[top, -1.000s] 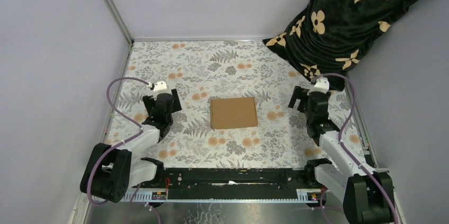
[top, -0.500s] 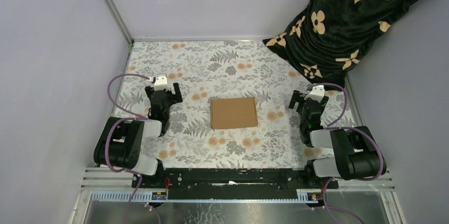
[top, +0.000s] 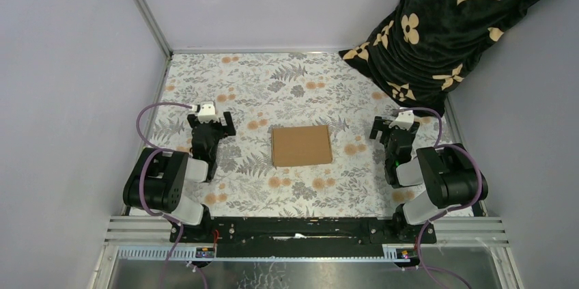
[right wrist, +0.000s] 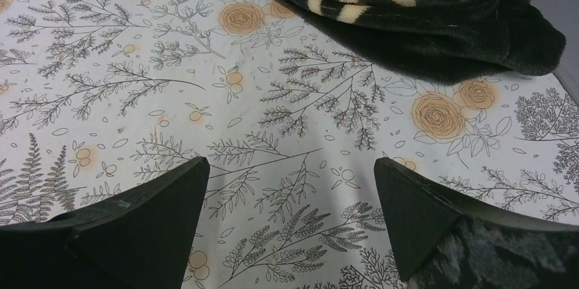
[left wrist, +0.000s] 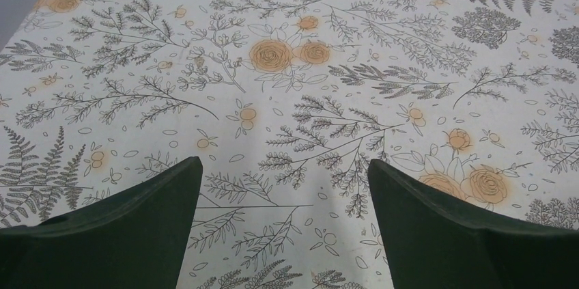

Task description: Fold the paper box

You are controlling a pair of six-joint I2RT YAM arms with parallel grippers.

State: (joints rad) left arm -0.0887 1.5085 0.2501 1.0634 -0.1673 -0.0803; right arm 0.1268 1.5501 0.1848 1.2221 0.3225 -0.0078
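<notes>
The paper box [top: 301, 145] lies flat and closed in the middle of the flowered table, a plain brown cardboard rectangle seen only in the top view. My left gripper [top: 213, 124] sits well to its left, open and empty. My right gripper [top: 392, 128] sits well to its right, also open and empty. In the left wrist view the left gripper [left wrist: 284, 166] has only flowered cloth between its dark fingers. The right wrist view shows the right gripper [right wrist: 290, 164] the same way, over bare cloth. Neither wrist view shows the box.
A black blanket with tan flower marks [top: 450, 22] hangs over the back right corner and spills onto the table [top: 273, 77]; its edge [right wrist: 423, 22] lies just ahead of the right gripper. Grey walls close in the left, back and right sides.
Both arms have shifted; the left gripper has edged slightly toward the back of the table, the right has come down a little, and both have settled. The box has not moved.
</notes>
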